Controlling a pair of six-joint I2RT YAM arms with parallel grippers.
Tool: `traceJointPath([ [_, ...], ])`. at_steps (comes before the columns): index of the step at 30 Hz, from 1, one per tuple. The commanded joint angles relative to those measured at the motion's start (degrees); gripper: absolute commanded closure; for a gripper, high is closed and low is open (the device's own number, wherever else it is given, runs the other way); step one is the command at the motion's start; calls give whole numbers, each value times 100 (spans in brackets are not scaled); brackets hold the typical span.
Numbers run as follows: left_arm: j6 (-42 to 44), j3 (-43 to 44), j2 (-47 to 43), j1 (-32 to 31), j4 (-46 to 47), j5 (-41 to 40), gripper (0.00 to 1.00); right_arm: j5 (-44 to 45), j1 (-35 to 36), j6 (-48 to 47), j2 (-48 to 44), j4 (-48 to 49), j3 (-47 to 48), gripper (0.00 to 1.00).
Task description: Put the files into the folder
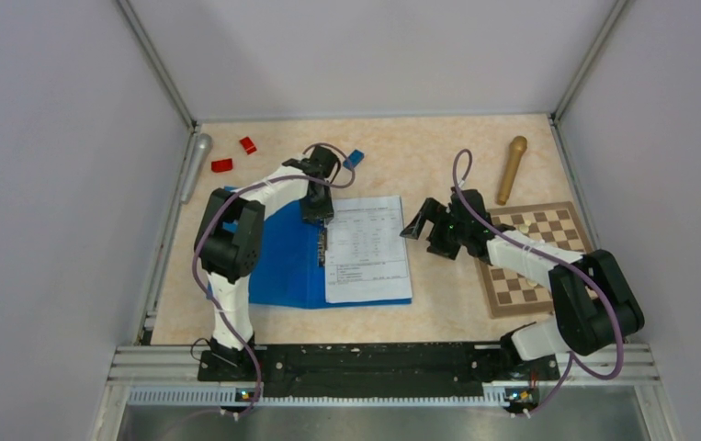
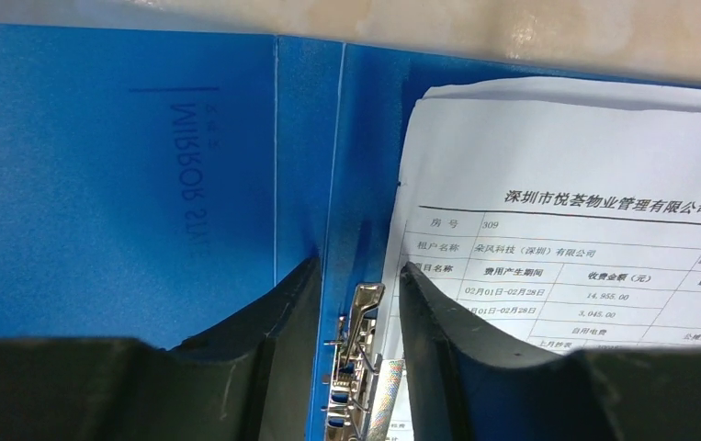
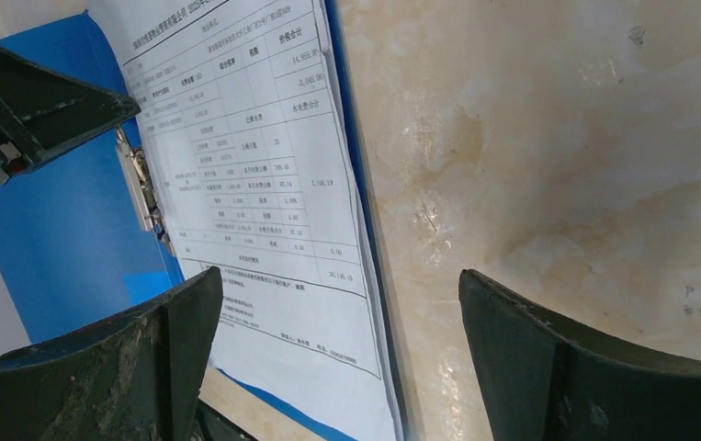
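Bright-blue folder [image 1: 277,266], white black-printed files [image 1: 369,248], brown-and-cream chequered board [image 1: 558,225].

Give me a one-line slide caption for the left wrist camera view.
Left gripper straddles the metal clip on the open blue folder's spine, printed files lying beside it.

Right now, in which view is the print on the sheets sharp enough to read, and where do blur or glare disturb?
Left wrist view: print on the files is sharp, the metal clip glints, the left gripper is dark, showing little detail. Right wrist view: print legible but slanted, a mild sheen on the table. Top external view: even light, print too small to read.
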Motion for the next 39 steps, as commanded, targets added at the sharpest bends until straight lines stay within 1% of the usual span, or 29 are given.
traceJointPath([
  [1,108,226,25,-64,-189,-376,58,-86,-12,-54,-8,233,37,2],
  [2,107,223,1,-77,-189,-368,61,-110,-13,-68,10,234,45,2],
  [4,115,220,-45,-78,-189,-340,71,-128,-13,-85,49,204,74,2],
  [6,115,189,-104,-73,-190,-339,77,-106,-13,-81,62,196,89,2],
  [8,115,171,-178,-79,-197,-328,79,-99,-13,-56,60,238,88,2],
  [16,65,63,-605,-93,-302,-302,77,-145,-7,-57,133,248,31,3],
  [23,-18,-96,-974,-110,-330,-93,76,-223,-9,-97,225,249,77,3],
  [27,-48,-356,-1191,-155,-253,61,76,-224,-9,-90,228,278,80,3],
  [36,-1,-880,-1702,-354,-243,135,74,-327,-13,-131,387,330,98,3],
  [39,26,-1035,-1843,-390,-212,303,72,-378,-9,-128,402,393,85,3],
])
